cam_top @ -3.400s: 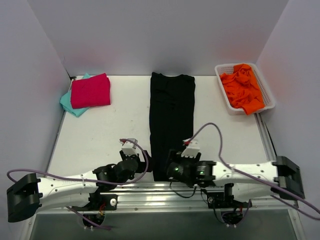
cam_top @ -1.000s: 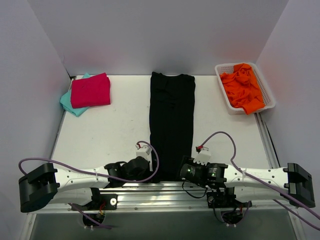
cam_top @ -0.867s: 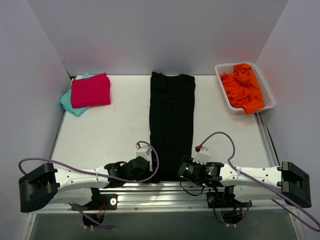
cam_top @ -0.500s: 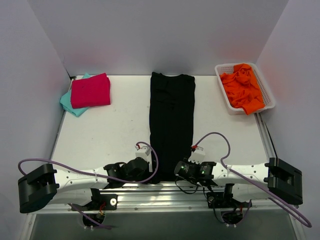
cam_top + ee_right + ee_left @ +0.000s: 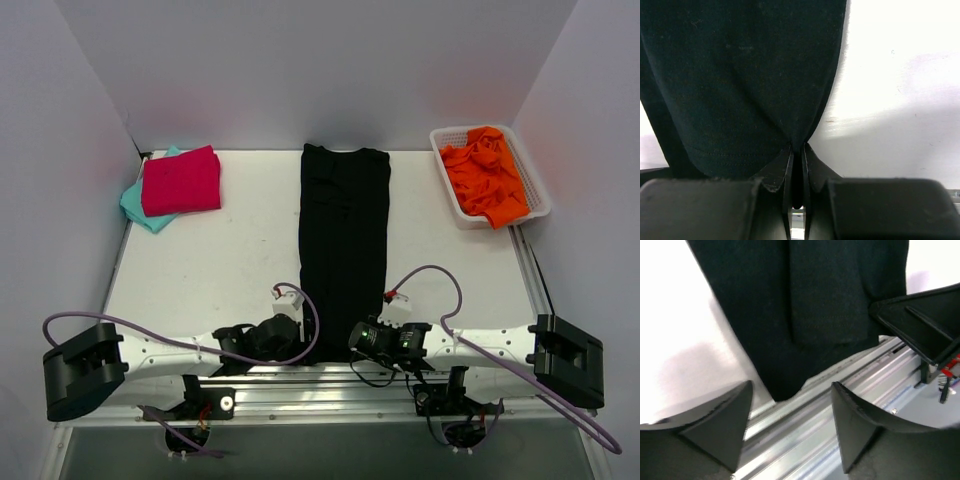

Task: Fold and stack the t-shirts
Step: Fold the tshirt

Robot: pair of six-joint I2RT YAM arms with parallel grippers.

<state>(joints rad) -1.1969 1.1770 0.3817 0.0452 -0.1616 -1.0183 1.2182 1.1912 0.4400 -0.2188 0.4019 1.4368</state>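
The black t-shirt (image 5: 343, 240) lies folded lengthwise in a long strip down the middle of the table. My right gripper (image 5: 362, 338) is at its near right corner. In the right wrist view that gripper (image 5: 796, 150) is shut on a pinch of the black t-shirt's (image 5: 740, 75) hem. My left gripper (image 5: 298, 336) is at the near left corner. In the left wrist view it (image 5: 790, 407) stands open, with the corner of the black cloth (image 5: 815, 300) just beyond its fingertips. A folded magenta-pink t-shirt (image 5: 181, 180) rests on a teal one (image 5: 135, 208) at the back left.
A white basket (image 5: 446, 172) holding orange cloth (image 5: 485, 175) stands at the back right. An aluminium rail (image 5: 850, 385) runs along the table's near edge under both grippers. Grey walls close in the back and sides.
My right arm has stayed at the black t-shirt's hem and taken hold of it. The left arm has moved right to the near left corner.
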